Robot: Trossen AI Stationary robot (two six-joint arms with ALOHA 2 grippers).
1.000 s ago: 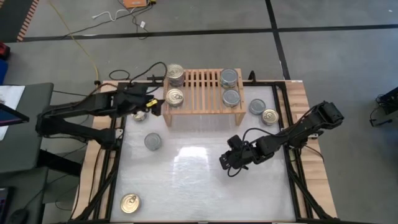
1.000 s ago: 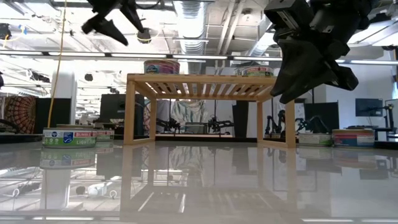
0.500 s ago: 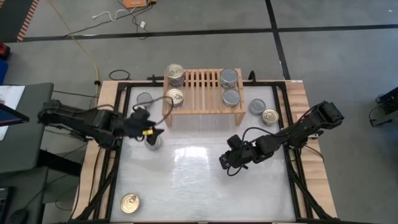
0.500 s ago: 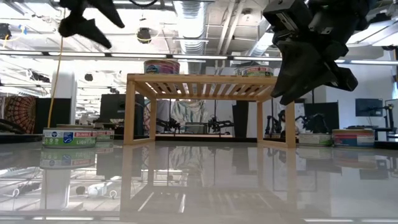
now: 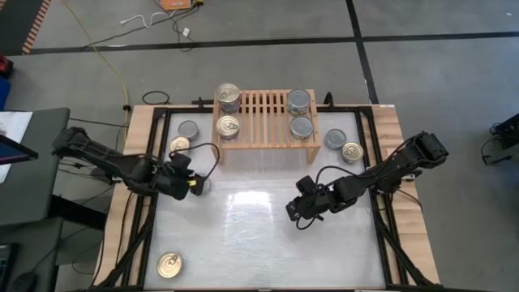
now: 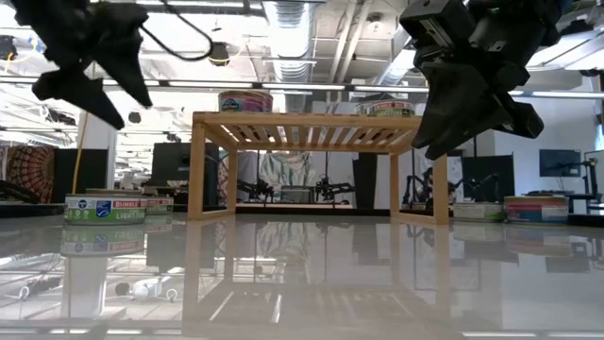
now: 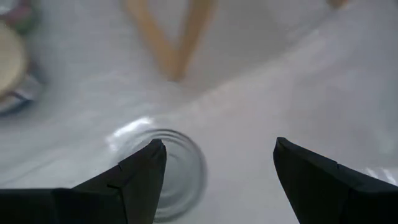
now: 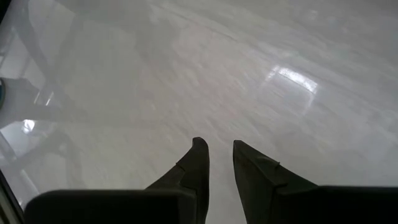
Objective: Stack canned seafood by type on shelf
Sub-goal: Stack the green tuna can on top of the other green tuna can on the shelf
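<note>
**Left gripper over a grey-topped tin**

Our left gripper (image 7: 214, 165) hangs wide open and empty above a silver tin (image 7: 168, 171) lying on the table (image 5: 259, 235) in front of the shelf's (image 5: 265, 118) left leg; the right gripper (image 8: 217, 163), nearly closed and empty, waits before the shelf's right half. Four tins already sit on the slats (two at each end). We judge the tin stiff, smooth and slippery, fairly light; best pinched across its rim.

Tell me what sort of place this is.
Probably a robotics lab or workshop: exposed ceiling ducts, another robot arm on benches behind, and cables on a taped concrete floor around the table.
</note>
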